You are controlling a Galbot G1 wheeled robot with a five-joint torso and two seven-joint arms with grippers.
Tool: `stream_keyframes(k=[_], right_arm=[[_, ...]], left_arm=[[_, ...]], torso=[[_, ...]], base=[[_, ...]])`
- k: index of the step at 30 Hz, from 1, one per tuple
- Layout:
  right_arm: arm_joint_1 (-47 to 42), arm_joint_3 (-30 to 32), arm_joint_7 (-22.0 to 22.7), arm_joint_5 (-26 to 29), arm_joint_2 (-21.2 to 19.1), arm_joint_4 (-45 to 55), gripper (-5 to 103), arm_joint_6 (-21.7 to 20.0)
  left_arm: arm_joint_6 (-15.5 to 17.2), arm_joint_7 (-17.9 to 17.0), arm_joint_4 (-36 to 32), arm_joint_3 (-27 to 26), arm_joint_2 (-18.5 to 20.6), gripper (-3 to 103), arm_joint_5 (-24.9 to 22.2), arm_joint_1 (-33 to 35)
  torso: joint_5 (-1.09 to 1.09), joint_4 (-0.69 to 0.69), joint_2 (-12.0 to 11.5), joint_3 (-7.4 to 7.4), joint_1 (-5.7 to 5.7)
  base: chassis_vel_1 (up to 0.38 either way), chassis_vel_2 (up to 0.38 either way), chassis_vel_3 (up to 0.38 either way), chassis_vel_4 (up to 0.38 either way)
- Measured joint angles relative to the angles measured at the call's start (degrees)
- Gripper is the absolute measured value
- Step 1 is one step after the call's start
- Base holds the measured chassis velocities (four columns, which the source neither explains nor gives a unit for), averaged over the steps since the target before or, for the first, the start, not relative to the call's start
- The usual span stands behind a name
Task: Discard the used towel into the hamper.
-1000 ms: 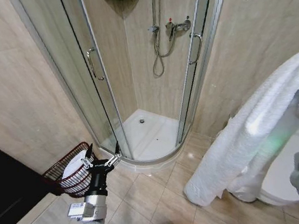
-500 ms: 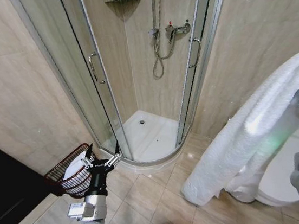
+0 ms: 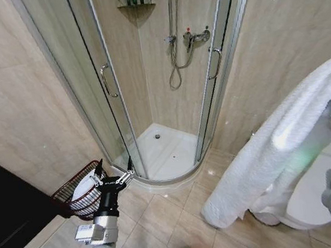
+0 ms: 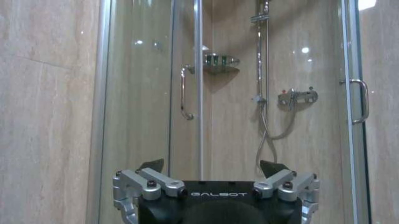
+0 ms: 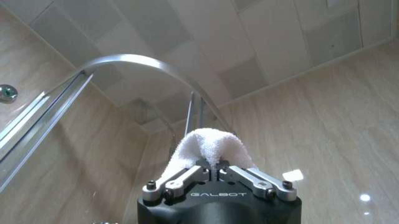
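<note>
Right pincer clenched on towel, which hangs diag. down-left twd floor. Left pincer spread wide, w/ hamper on floor just behind, rim up.

Your right gripper pinches the white towel — its fold bulges just beyond the fingertips.

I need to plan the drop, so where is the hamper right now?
In the head view the hamper stands on the floor at lower left, against the wall beside the shower door, just behind the left gripper.
</note>
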Motion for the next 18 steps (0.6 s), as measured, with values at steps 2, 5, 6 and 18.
stream_keyframes(k=[2,5,6,18], right_arm=[[-0.03,0.0,0.0,-0.02,0.03,0.0,3,0.0],[-0.11,0.08,0.0,-0.04,0.03,0.0,3,0.0],[-0.11,0.08,0.0,-0.04,0.03,0.0,3,0.0],[-0.42,0.06,0.11,-0.03,0.09,0.0,3,-0.18]], left_arm=[[0.0,0.0,0.0,0.0,0.0,100,0.0,0.0],[0.0,0.0,0.0,0.0,0.0,100,0.0,0.0],[0.0,0.0,0.0,0.0,0.0,100,0.0,0.0],[0.0,0.0,0.0,0.0,0.0,100,0.0,0.0]], torso=[[0.0,0.0,0.32,0.17,0.14],[0.0,0.0,1.34,0.71,0.62],[0.0,0.0,1.34,0.71,0.62],[0.0,0.0,4.68,2.59,2.09]], base=[[0.0,0.0,0.0,0.0],[0.0,0.0,0.0,0.0],[0.0,0.0,0.0,0.0],[0.0,0.0,0.0,0.0]])
